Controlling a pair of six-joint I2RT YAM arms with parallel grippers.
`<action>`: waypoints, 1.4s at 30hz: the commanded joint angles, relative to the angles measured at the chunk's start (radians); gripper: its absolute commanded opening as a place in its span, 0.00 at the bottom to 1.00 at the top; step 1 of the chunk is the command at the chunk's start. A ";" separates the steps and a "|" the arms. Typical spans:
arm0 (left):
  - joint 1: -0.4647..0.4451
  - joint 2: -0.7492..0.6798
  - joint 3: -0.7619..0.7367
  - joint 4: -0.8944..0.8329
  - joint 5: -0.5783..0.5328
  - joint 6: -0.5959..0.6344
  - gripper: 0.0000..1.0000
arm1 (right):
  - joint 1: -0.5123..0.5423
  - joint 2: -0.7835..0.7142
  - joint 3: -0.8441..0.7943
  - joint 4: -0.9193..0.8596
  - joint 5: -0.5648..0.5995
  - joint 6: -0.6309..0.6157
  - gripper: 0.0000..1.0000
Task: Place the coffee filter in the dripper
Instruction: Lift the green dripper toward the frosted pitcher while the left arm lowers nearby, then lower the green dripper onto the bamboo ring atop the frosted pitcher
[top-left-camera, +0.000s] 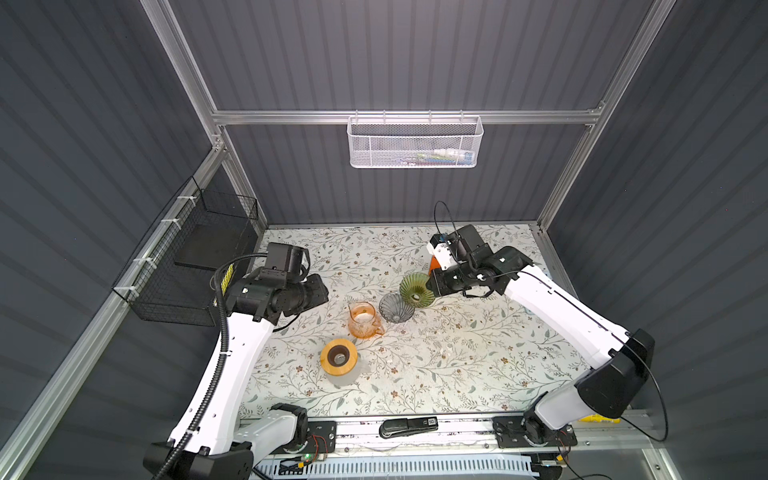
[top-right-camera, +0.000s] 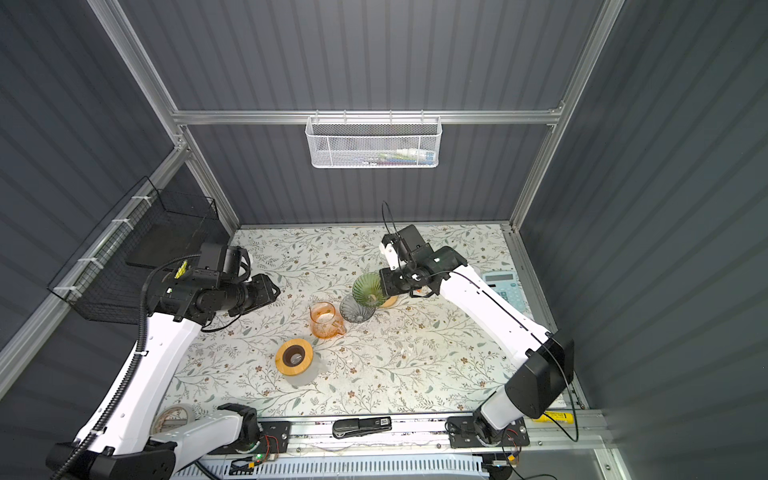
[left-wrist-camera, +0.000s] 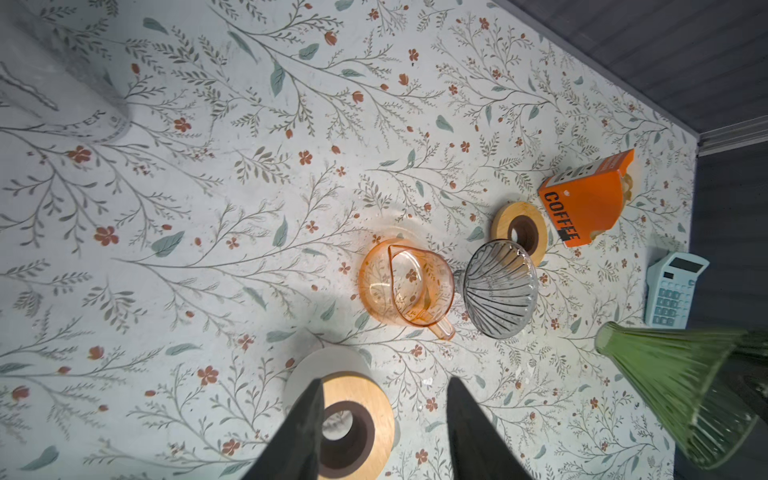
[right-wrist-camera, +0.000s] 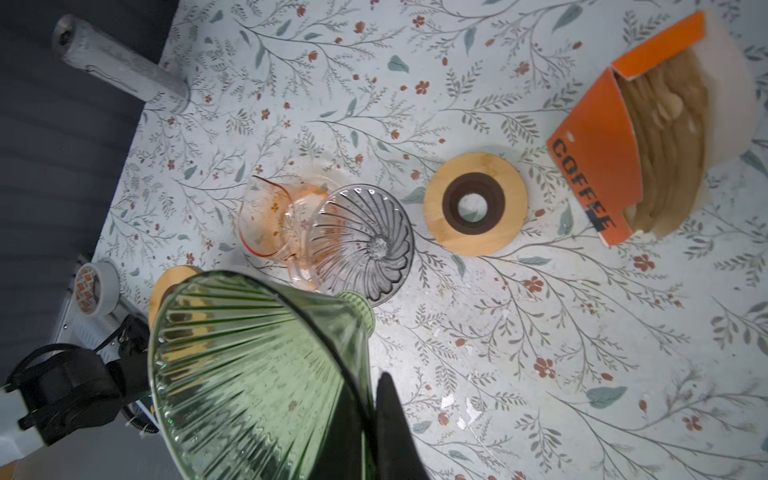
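In both top views the orange glass pitcher (top-left-camera: 365, 319), grey ribbed glass dripper (top-left-camera: 396, 307) and green ribbed glass dripper (top-left-camera: 417, 289) crowd the centre, close together; a wood-topped white canister (top-left-camera: 338, 356) blocks the lower left; the floral tablecloth (top-left-camera: 478, 357) lies bare at lower right

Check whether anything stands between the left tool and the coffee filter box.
Yes. Between the left tool and the coffee filter box stand the orange pitcher, grey dripper and a wooden ring, and the right tool holds the green dripper raised near the box.

A robotics lab cell: aluminium frame (top-left-camera: 403, 117), grey ribbed walls (top-left-camera: 374, 54), robot arms (top-left-camera: 232, 353) bolted to a rail (top-left-camera: 457, 429).
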 joint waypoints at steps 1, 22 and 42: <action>-0.006 -0.042 0.038 -0.162 -0.075 -0.020 0.47 | 0.059 0.049 0.087 -0.038 -0.042 -0.018 0.00; -0.006 -0.218 0.019 -0.382 -0.057 -0.087 0.45 | 0.358 0.348 0.344 -0.051 -0.162 0.001 0.00; -0.006 -0.297 -0.159 -0.281 0.052 -0.081 0.37 | 0.411 0.515 0.432 -0.042 -0.189 0.011 0.00</action>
